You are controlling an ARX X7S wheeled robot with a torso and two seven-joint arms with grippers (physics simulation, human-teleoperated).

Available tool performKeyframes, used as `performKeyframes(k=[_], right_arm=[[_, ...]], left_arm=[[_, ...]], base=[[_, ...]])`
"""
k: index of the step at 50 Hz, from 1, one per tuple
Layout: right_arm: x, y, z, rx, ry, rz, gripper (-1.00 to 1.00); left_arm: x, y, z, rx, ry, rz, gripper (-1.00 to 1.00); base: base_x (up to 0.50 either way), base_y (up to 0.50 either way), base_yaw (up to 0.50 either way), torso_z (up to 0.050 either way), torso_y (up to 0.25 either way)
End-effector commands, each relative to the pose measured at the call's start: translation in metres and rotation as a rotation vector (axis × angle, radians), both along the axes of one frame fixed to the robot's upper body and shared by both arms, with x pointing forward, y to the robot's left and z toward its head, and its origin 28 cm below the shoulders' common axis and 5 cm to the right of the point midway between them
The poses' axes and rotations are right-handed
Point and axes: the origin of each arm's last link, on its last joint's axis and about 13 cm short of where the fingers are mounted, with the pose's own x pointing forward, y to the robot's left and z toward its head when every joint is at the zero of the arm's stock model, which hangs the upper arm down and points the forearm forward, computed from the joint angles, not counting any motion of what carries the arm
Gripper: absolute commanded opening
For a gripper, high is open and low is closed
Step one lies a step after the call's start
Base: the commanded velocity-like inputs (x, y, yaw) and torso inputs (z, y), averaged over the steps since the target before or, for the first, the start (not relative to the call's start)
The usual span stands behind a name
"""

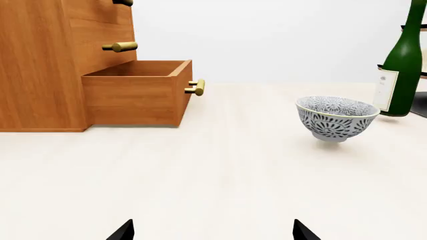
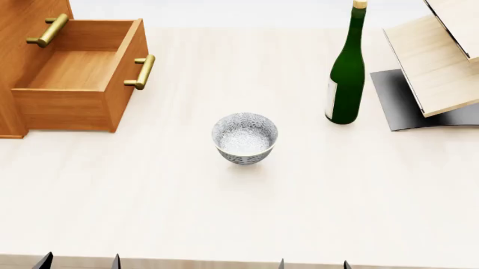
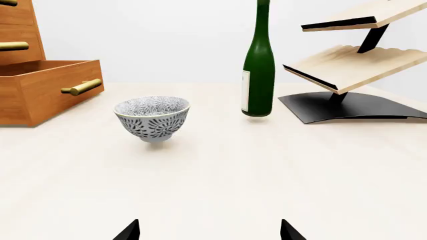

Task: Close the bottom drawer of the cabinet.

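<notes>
The cabinet [image 2: 22, 22] stands at the table's far left; it also shows in the left wrist view [image 1: 40, 65] and the right wrist view [image 3: 17, 30]. Its bottom drawer [image 2: 75, 84] is pulled out and empty, with a brass bar handle [image 2: 142, 72] on its front. The drawer shows too in the left wrist view [image 1: 137, 95] and the right wrist view [image 3: 47, 90]. My left gripper [image 2: 78, 262] is open and empty at the table's near edge, far from the drawer; its fingertips [image 1: 123, 231] stand wide apart. My right gripper [image 2: 314, 264] is open and empty at the near edge; its fingertips [image 3: 130, 231] stand apart.
A patterned grey-white bowl [image 2: 245, 138] sits mid-table. A green bottle [image 2: 347, 73] stands to its far right. A pale wood slanted rack [image 2: 438, 61] on a dark base stands at the far right. The middle drawer's handle [image 2: 46, 31] juts above the open drawer.
</notes>
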Motion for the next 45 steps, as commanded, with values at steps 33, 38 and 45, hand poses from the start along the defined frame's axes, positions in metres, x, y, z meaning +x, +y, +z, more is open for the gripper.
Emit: performKeyframes(k=[33, 38, 45], right_arm=[[0.008, 0.000, 0.033, -0.015, 0.002, -0.015, 1.00], [0.007, 0.002, 0.059, -0.034, -0.048, -0.018, 1.00], [0.005, 0.001, 0.093, -0.040, -0.118, -0.024, 1.00]], left_arm=[[-0.001, 0.004, 0.023, 0.110, -0.022, 0.003, 1.00], [-0.005, 0.003, 0.046, 0.168, -0.102, -0.007, 1.00], [-0.008, 0.005, 0.083, 0.187, -0.187, 0.003, 1.00]], base=[[0.00, 0.00, 0.00, 0.000, 0.000], [0.00, 0.00, 0.00, 0.000, 0.000], [0.00, 0.00, 0.00, 0.000, 0.000]])
